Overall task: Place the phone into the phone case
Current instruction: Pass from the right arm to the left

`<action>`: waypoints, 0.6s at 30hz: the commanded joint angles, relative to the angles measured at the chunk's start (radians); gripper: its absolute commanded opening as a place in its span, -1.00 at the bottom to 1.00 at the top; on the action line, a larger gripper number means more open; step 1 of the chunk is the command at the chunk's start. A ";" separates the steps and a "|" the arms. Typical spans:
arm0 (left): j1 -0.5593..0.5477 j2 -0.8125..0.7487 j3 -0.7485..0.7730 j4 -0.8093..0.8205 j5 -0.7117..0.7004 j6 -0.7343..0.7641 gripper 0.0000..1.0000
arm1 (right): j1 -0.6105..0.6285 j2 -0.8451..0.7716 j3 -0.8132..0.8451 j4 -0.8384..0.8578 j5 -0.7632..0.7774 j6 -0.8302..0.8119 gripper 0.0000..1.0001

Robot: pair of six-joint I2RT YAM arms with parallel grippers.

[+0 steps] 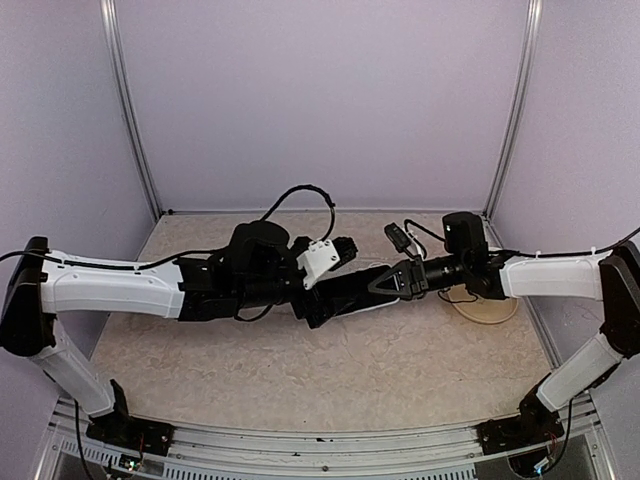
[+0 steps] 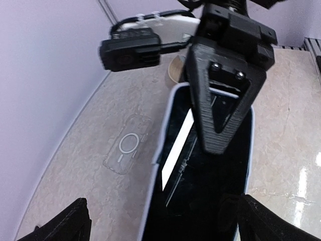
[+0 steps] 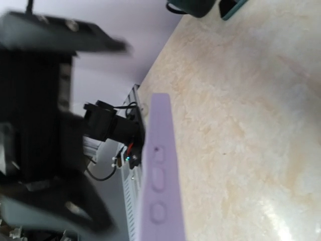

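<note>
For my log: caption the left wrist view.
Shut right gripper over the dark phone with lilac edges, framed by the open left gripper.

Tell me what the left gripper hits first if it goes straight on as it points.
The lavender-edged, black-screened phone, lying between the left gripper's open fingers. Pushing further, it would probably reach the right gripper's black fingers gripping its far end, though depth is hard to judge.
</note>
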 commanded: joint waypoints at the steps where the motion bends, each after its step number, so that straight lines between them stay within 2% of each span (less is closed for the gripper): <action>1: 0.054 -0.077 -0.050 0.084 -0.004 -0.138 0.98 | -0.014 0.026 0.034 -0.007 0.007 -0.058 -1.00; 7: 0.137 -0.118 -0.067 0.024 0.145 -0.175 0.98 | -0.013 0.061 0.123 -0.211 0.001 -0.274 -1.00; 12: 0.195 -0.120 -0.024 -0.121 0.331 -0.145 0.98 | -0.003 0.057 0.148 -0.306 -0.066 -0.414 -1.00; 18: 0.197 -0.069 0.027 -0.238 0.506 -0.100 0.98 | 0.047 0.047 0.192 -0.444 -0.069 -0.582 -1.00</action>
